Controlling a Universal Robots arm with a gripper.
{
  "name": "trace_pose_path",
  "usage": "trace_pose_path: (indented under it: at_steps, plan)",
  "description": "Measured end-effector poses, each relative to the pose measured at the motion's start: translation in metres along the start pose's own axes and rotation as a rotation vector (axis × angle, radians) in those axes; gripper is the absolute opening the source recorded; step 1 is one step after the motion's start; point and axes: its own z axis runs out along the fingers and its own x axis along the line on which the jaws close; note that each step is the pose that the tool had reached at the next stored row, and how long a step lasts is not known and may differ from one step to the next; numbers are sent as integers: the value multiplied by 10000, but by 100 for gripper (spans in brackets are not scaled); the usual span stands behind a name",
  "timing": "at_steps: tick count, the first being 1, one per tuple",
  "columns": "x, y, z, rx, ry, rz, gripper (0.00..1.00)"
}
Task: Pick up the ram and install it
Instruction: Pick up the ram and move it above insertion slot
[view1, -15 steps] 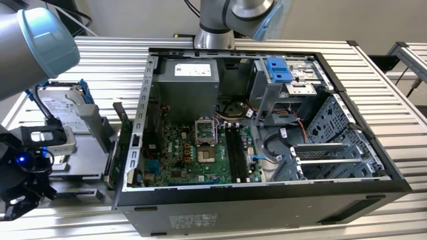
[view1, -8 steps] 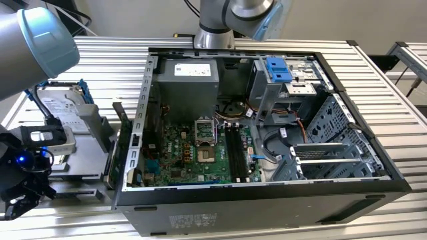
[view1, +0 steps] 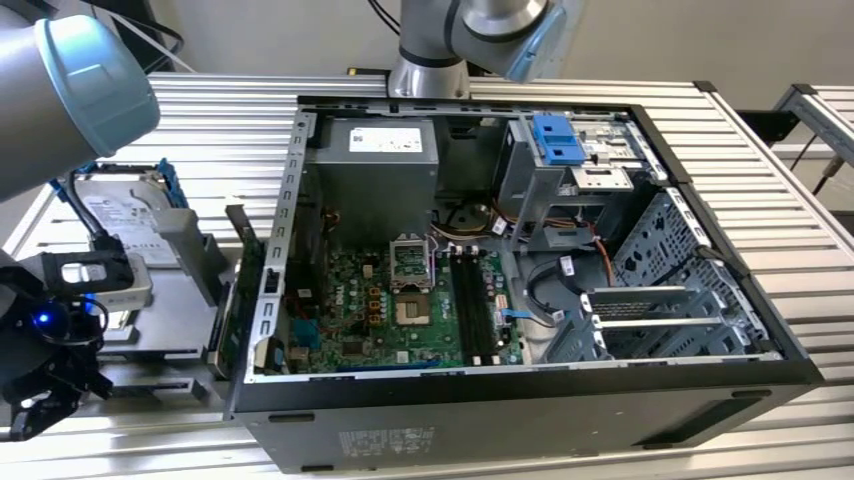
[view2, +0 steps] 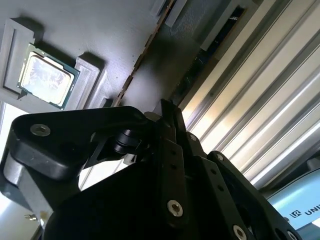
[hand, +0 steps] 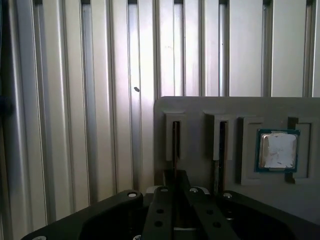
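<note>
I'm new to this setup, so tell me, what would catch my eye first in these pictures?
The open computer case dominates the exterior view, lying on a ribbed metal table with its green motherboard exposed. In the first wrist view a shiny square processor chip sits in a pocket of a grey holder, and the gripper hangs close to a thin board standing edge-on in one of the holder's slots.

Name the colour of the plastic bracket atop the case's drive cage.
The bracket is blue, clearest in the exterior view.
</note>
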Motion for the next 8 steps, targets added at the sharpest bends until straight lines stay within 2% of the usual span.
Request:
trace_pose_path:
  at_steps: [8]
  plan:
    - [-4,3,-111,-1,2,-1,0]
